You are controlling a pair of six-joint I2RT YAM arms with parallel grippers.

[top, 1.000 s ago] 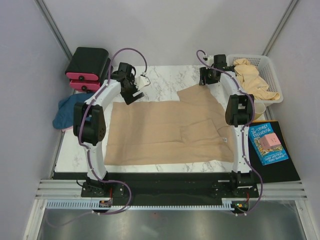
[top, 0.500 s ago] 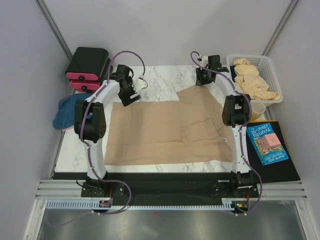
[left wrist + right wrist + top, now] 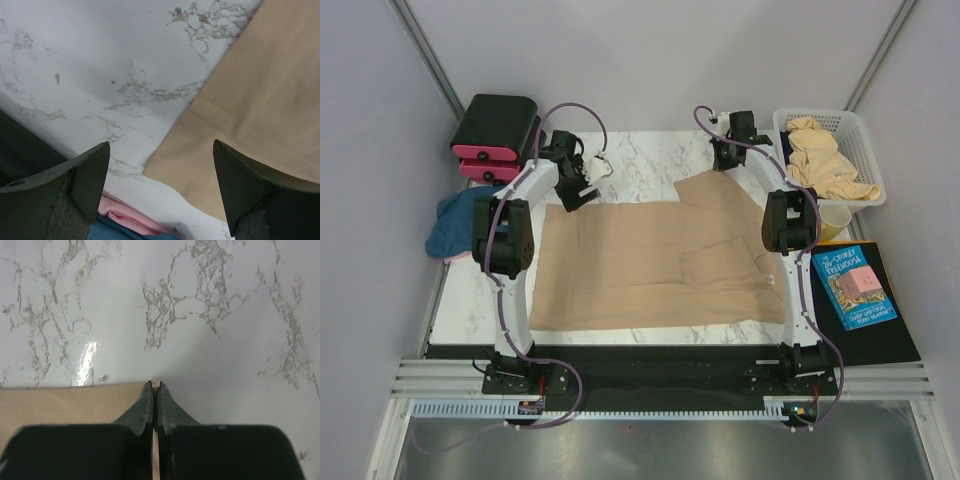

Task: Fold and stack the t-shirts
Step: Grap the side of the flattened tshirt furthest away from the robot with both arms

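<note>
A tan t-shirt [image 3: 650, 265] lies spread flat over the marble table [image 3: 645, 160]. My right gripper [image 3: 725, 160] is at its far right corner. In the right wrist view the right gripper [image 3: 155, 385] is shut, with a thin strip of the tan t-shirt [image 3: 65, 402] pinched between the fingers. My left gripper [image 3: 577, 193] hovers over the shirt's far left corner. In the left wrist view the left gripper [image 3: 160, 144] is open, with the tan corner [image 3: 250, 100] below it and nothing held. A blue t-shirt [image 3: 455, 225] and a pink t-shirt [image 3: 125, 220] lie at the table's left edge.
A white mesh basket [image 3: 860, 135] with more tan shirts [image 3: 820, 160] stands at the far right. Black-and-pink boxes [image 3: 495, 135] sit at the far left. A blue book [image 3: 853, 287] and a pale cup [image 3: 838, 220] are right of the table.
My right gripper has closed on the shirt's far right corner and shifted slightly left. The left gripper has edged a little along the far left corner, still open.
</note>
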